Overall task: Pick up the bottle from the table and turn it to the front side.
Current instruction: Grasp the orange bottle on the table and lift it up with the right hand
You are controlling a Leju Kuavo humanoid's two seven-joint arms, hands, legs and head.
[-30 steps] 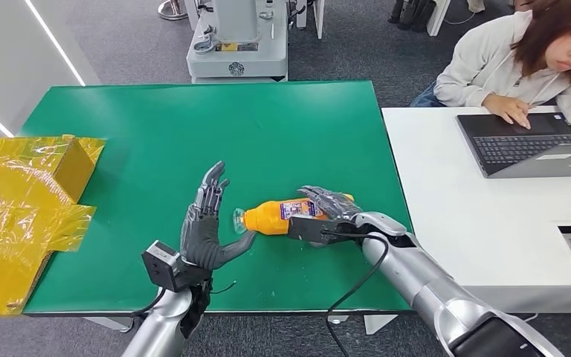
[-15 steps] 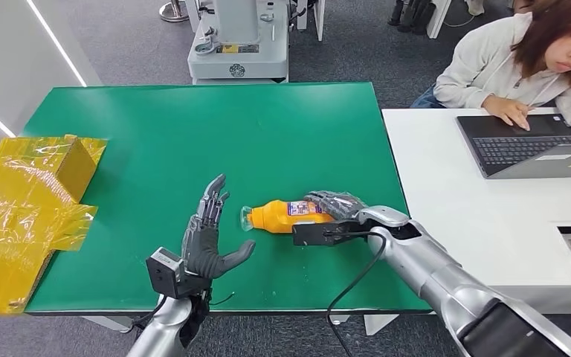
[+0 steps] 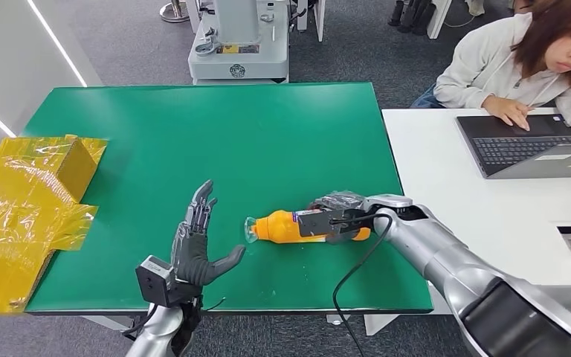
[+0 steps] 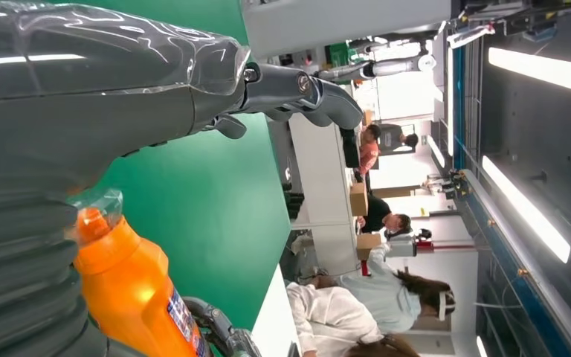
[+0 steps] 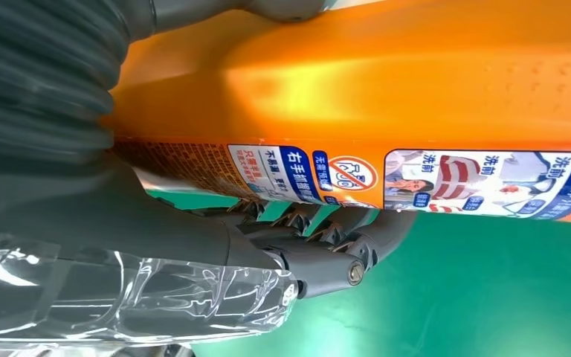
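right hand grips orange bottle (on its side, at green table); left hand open, empty.

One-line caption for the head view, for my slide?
Right hand grips the orange bottle on its side at the green table; left hand open.

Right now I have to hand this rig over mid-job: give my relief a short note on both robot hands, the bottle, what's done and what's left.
Right robot hand: wrapped around the body of the orange bottle, label side against its fingers in the right wrist view.
Left robot hand: open, fingers spread, holding nothing, just beside the bottle's clear cap end, not touching it.
Bottle: lying on its side near the front edge of the green table, cap toward the left hand.
Done: grasp is on.
Left: lift the bottle, turn its front side forward. Whether it has left the table yet cannot be told.
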